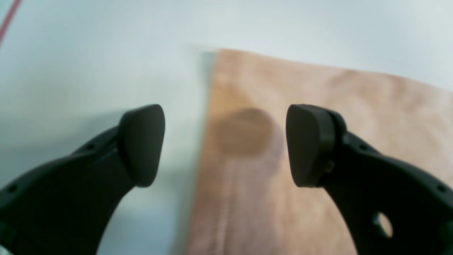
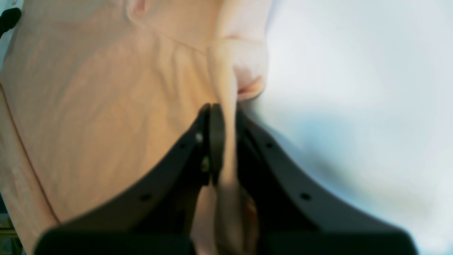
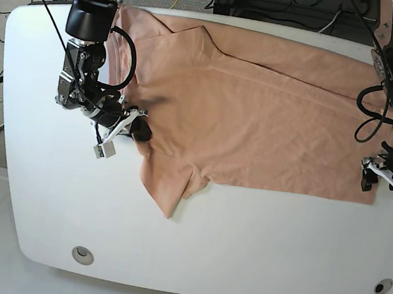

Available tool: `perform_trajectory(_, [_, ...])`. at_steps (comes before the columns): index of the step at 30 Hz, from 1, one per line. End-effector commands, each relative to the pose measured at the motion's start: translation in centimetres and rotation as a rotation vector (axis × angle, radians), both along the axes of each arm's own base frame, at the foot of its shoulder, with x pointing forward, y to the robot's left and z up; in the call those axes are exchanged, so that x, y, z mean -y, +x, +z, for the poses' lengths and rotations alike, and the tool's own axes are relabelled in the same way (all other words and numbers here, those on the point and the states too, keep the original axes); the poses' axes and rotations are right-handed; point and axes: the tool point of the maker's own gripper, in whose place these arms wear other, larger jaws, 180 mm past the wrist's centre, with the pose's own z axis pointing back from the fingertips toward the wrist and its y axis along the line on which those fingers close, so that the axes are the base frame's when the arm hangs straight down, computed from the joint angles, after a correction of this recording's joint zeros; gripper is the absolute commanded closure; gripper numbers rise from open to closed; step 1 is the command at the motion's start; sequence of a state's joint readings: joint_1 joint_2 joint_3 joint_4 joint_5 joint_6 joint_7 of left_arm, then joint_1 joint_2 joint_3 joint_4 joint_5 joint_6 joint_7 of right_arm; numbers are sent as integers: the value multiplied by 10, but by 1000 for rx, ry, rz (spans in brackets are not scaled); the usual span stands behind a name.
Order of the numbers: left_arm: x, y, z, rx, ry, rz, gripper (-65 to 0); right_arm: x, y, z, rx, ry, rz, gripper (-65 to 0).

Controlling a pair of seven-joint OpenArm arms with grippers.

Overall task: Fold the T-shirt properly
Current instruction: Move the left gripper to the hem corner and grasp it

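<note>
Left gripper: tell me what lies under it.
Under the open left gripper lie the T-shirt edge and bare white table; one fingertip hangs over each. Its shadow falls on the fabric. What lies beneath the cloth is covered.

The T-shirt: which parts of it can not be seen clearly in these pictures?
- T-shirt far edge, base view: partly covered by both arms.
- Fabric pinched in the right gripper, right wrist view: hidden between the shut jaws, blurred.
- Hem corner under the open left gripper, left wrist view: blurred, darkened by shadow.
- Logo: not visible anywhere.
</note>
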State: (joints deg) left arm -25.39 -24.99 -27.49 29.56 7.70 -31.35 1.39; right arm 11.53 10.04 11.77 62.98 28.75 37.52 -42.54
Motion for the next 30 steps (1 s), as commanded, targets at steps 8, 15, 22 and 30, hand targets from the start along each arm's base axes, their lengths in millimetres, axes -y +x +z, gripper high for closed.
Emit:
perform_trajectory(8, [11,19,16,73,-18,-13,-510,10,-1,-4,-28,-52,3,0])
perform_trajectory(15, [18,19,13,71,-28,-18,-510,10,-1,-4,-28,-52,3,0])
perform_trajectory(22, [24,19,8,66,-39,-24,-510,11,-2,-4,-30,-52,1,0])
perform_trajectory(30, [32,14,-2,26,-37,-51,-506,11,-1,-4,-29,-52,0,0])
